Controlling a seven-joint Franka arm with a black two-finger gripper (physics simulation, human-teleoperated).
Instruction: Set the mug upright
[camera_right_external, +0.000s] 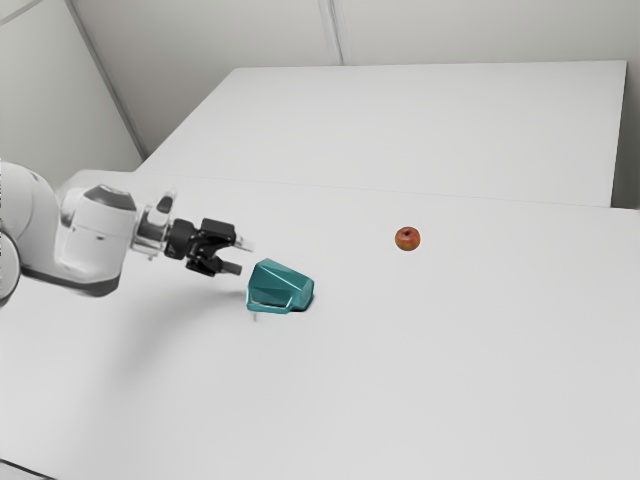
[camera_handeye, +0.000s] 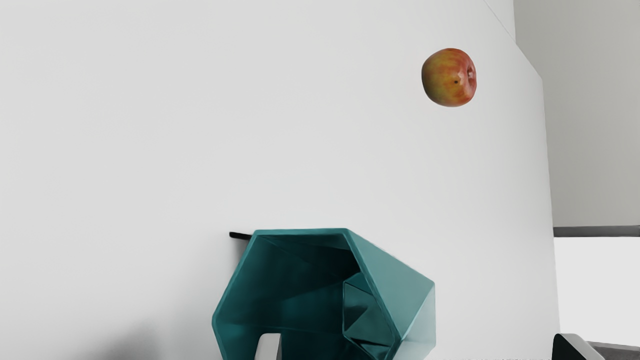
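Mug (camera_right_external: 279, 287), teal, qty. 1: lay on its side on desk (camera_right_external: 420, 370), approx. 4 o'clock from pincer (camera_right_external: 243, 257) in ext. view, mouth twd. pincer, which stood wide open, empty; step prob. approach, next req'd wall grip, then tilting base-down.

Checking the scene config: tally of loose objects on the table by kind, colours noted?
Mug, teal, tipped on its side: 1
Apple, red and yellow: 1
Total: 2
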